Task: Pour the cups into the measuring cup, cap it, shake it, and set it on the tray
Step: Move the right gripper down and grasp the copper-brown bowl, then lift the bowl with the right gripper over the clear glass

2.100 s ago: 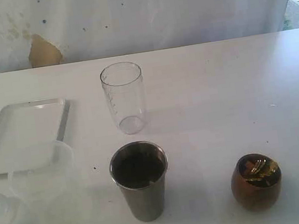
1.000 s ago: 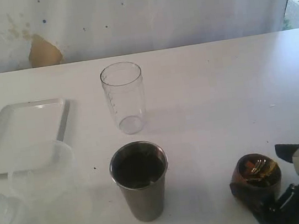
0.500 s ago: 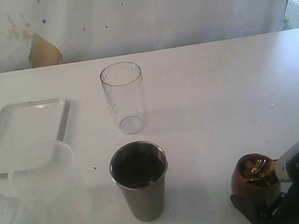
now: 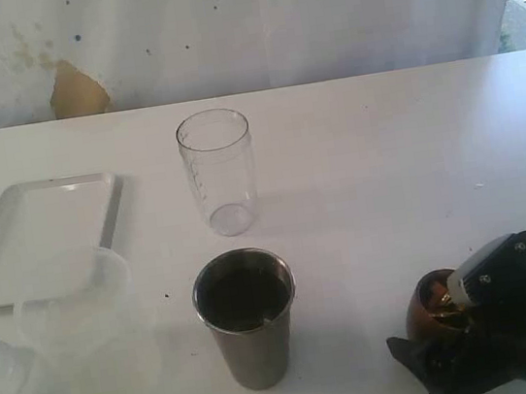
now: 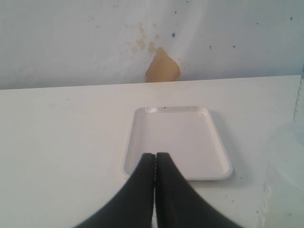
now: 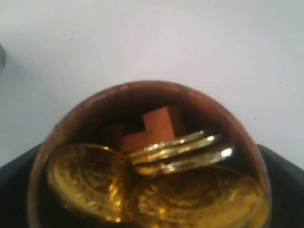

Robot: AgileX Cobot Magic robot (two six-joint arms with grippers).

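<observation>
right jaws advanced, wooden cup [image 4: 424, 310] — between them

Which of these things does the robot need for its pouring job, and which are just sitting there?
For the job: steel cup, wooden cup, clear measuring cup, tray.
Just lying about: frosted plastic tub.

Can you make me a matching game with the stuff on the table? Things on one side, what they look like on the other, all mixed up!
Things:
1. measuring cup
2. steel tumbler
3. wooden cup
4. tray

What they look like:
A. brown, with gold coins inside
B. flat and white
C. clear, with marks down its side
D. shiny metal, dark inside

Pairs: 1-C, 2-D, 3-A, 4-B
</observation>
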